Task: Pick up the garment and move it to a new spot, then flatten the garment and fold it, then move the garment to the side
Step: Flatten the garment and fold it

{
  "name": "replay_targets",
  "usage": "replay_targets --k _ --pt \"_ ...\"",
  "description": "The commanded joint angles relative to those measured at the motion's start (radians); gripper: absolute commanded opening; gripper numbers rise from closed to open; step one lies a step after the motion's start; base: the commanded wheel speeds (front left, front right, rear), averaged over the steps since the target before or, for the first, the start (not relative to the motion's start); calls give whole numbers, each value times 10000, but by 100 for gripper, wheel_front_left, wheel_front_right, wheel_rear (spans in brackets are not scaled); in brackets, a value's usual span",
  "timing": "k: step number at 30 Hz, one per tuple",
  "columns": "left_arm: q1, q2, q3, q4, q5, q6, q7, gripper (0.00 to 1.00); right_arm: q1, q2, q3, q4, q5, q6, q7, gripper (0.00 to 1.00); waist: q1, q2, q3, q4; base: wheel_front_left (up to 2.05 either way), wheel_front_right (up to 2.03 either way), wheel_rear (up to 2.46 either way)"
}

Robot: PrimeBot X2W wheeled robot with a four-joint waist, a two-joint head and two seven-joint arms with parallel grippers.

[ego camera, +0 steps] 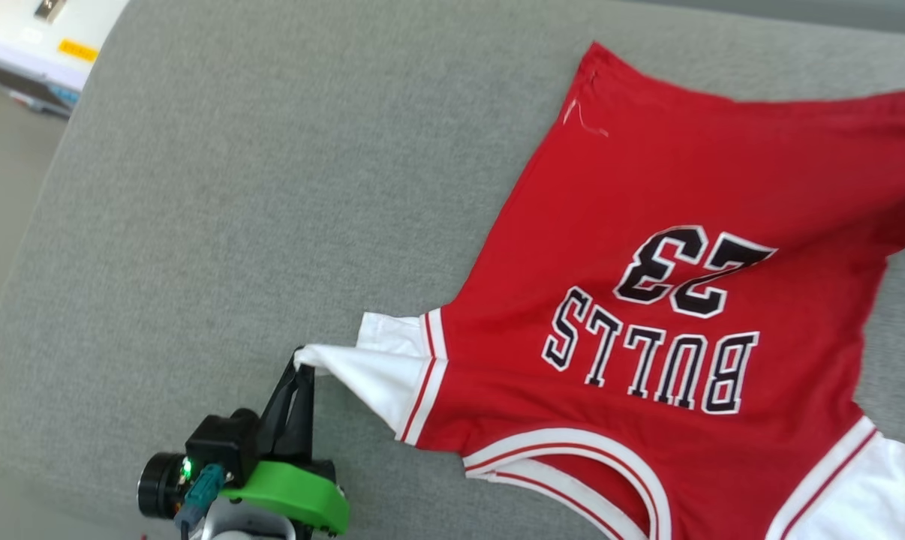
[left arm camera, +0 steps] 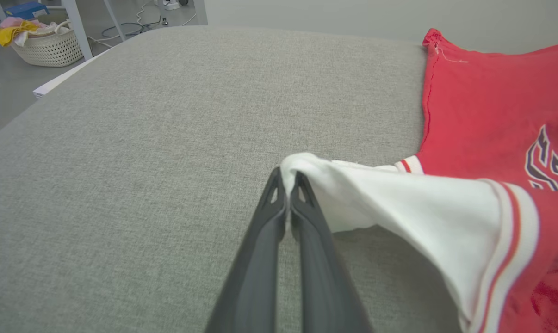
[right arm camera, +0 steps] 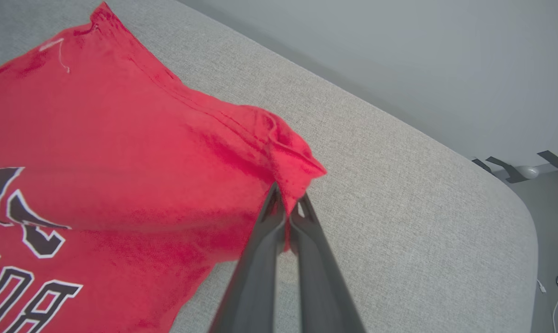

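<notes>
the garment lies spread on the grey worktop, print face up, with "bulls 23" reading upside down in the head view. the left gripper is clamped on the tip of the white sleeve, which is pulled taut toward it. the right gripper is pinched on a bunched red hem corner, lifted a little off the worktop. a pale basket stands on the floor beyond.

left gripper: dark fingers, black camera pod with green LED, bright green bracket, teal plug, pale wrist. right gripper: dark grey fingers, triangular tip cut-outs.
</notes>
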Motion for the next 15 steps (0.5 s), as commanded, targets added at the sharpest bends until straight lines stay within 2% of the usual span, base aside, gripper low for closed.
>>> replay_targets --k 1,10,15 --pt "157 99 96 27 65 12 -59 0 491 -94 -139 -241 87 0 -184 0 0 0 -929 -735 0 0 0" --pt "818 370 369 75 -22 134 -59 0 3859 8 -1656 -1706 -58 0 -401 0 0 0 -1662 -1440 0 0 0" --pt "946 441 393 46 -52 198 -41 0 6010 575 -2765 -2147 -291 0 -339 0 0 0 -1834 -1558 0 0 0"
